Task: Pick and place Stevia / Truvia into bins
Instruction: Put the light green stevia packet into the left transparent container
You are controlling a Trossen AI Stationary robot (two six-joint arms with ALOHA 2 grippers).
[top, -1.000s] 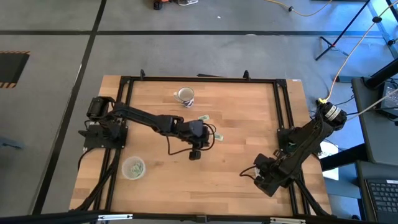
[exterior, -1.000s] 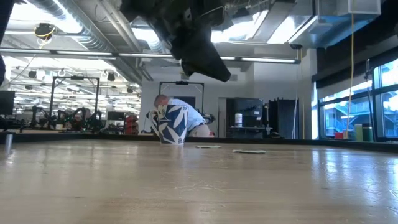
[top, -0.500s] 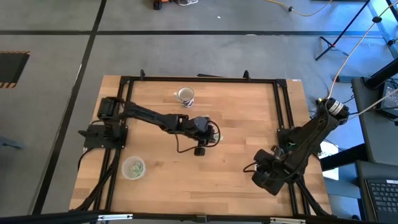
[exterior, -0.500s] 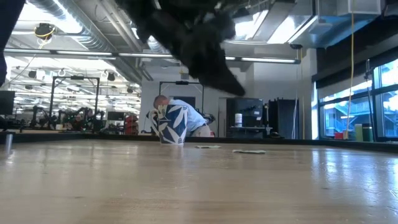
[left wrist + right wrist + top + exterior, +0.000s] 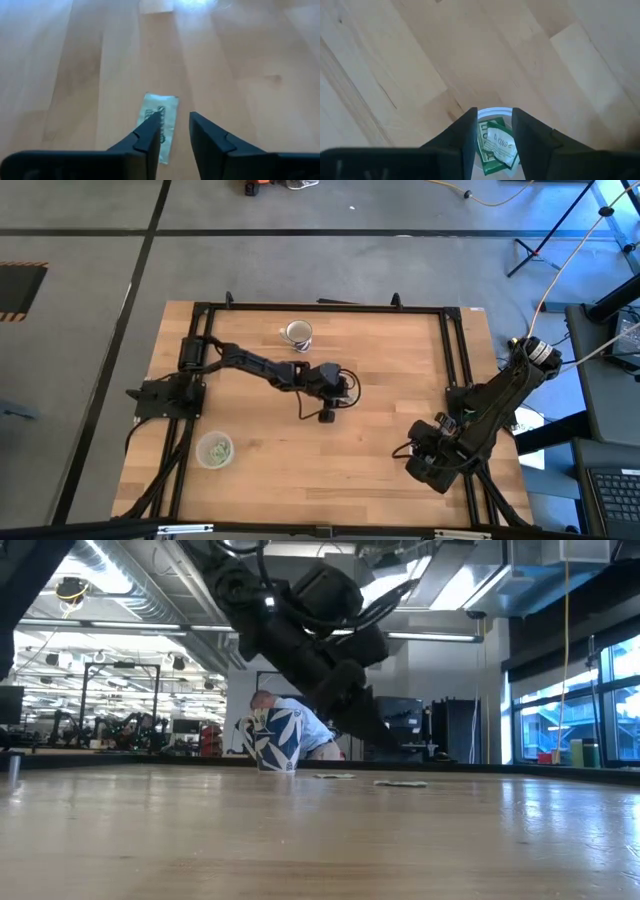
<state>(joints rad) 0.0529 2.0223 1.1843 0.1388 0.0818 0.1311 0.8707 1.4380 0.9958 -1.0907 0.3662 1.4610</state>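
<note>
A green and white Stevia packet [image 5: 161, 120] lies flat on the wood table. My left gripper [image 5: 175, 125] is open just above it, near the table's middle [image 5: 338, 392], with one fingertip over the packet's edge. The low view shows two packets [image 5: 335, 776] [image 5: 400, 783] flat on the table, and my left gripper [image 5: 385, 745] clear above them. My right gripper [image 5: 495, 122] is open above a clear cup [image 5: 496, 111] that holds green packets [image 5: 497, 142], near the table's right front. A second clear cup [image 5: 214, 450] with packets stands at the left front.
A white mug with a blue pattern [image 5: 297, 333] [image 5: 275, 740] stands near the table's far edge. A black frame [image 5: 320, 307] runs around the table top. Bare wood lies between the two grippers.
My left gripper has gone toward the table's right edge and come down toward the packets; the arm has stretched out. My right arm has shifted a little near the right front cup.
</note>
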